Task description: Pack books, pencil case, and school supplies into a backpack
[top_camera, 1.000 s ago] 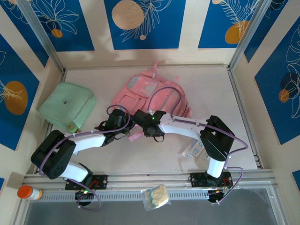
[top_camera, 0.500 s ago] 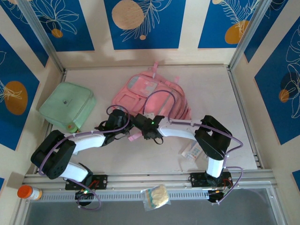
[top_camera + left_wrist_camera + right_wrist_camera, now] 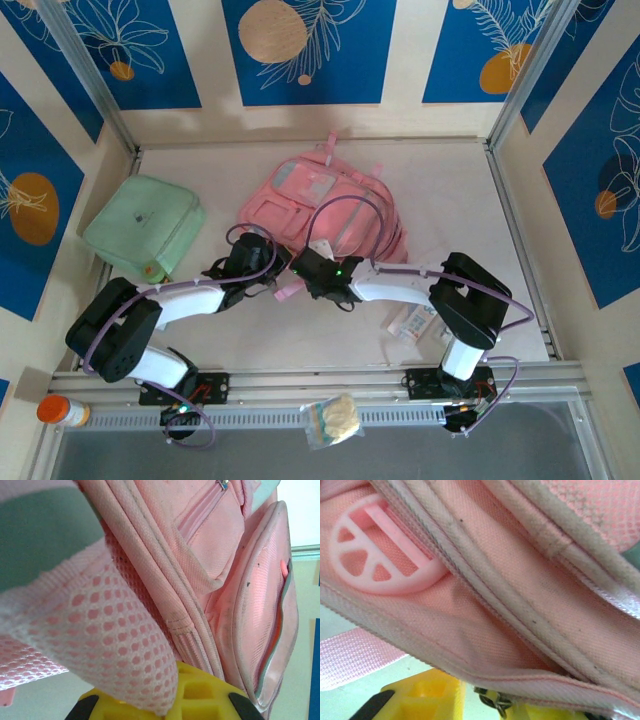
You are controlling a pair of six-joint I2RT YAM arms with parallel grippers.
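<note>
The pink backpack lies flat at mid-table, its near edge bunched between both grippers. My left gripper is shut on the backpack's pink mesh strap, which runs down between the yellow fingers. My right gripper sits at the backpack's near edge. Its yellow fingers stand a little apart, with a metal zipper pull hanging in the gap under a pink seam. A white packet with blue print, one of the school supplies, lies by the right arm. Books and pencil case are out of view.
A mint-green pouch lies at the left. An orange-capped bottle and a clear bag of pale pieces rest on the rail at the near edge. Bare table lies right of the backpack and in front of the grippers.
My right arm's elbow swung right and its gripper slid slightly toward the near edge along the backpack, its jaws narrowing. More of the white packet shows. The left arm stayed still.
</note>
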